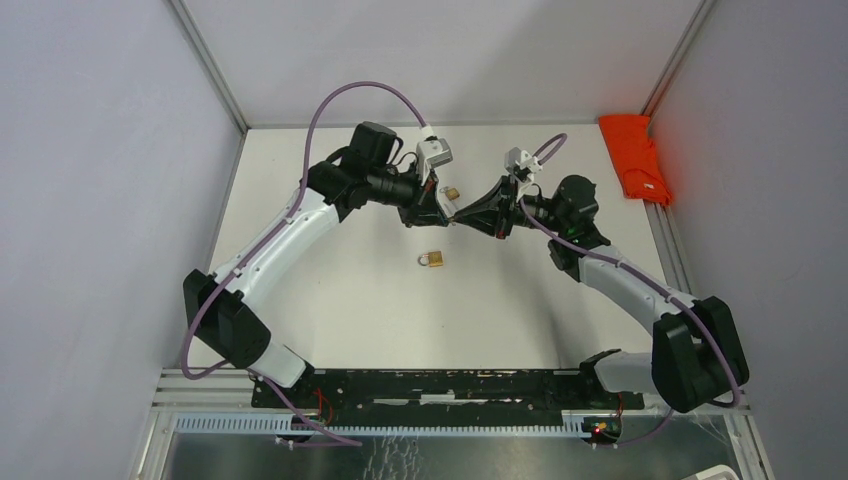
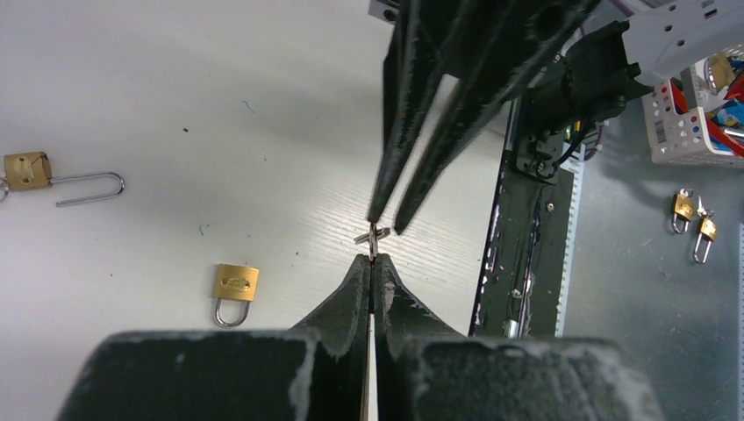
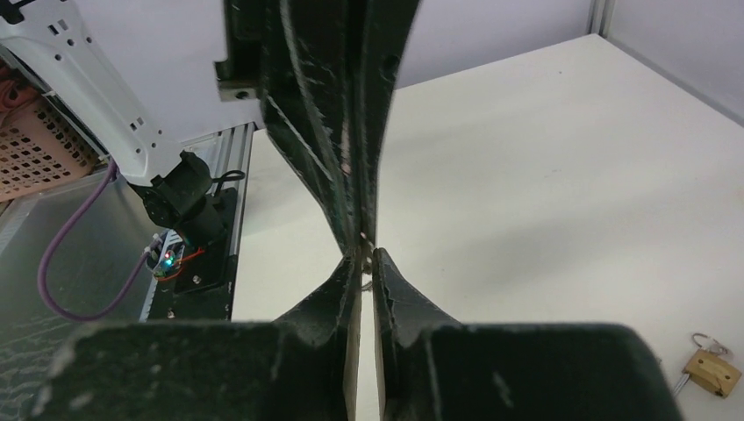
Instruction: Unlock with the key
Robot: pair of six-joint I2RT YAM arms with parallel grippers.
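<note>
A: L gripper [image 2: 372,260] jaws pinch small silver metal key [image 2: 371,237]. R gripper [image 2: 387,224] jaws slightly apart, tips straddling it.
B: Risk: off-centre R grip, key twists, drops. Closed brass padlock [image 2: 235,284] lies below jaws, well apart.

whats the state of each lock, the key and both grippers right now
left gripper: shut on the key
key: held in the air, in no lock
right gripper: jaws slightly apart at the key's free end
short-shackle padlock: shackle closed, lying flat
long-shackle padlock: shackle open, lying flat
</note>
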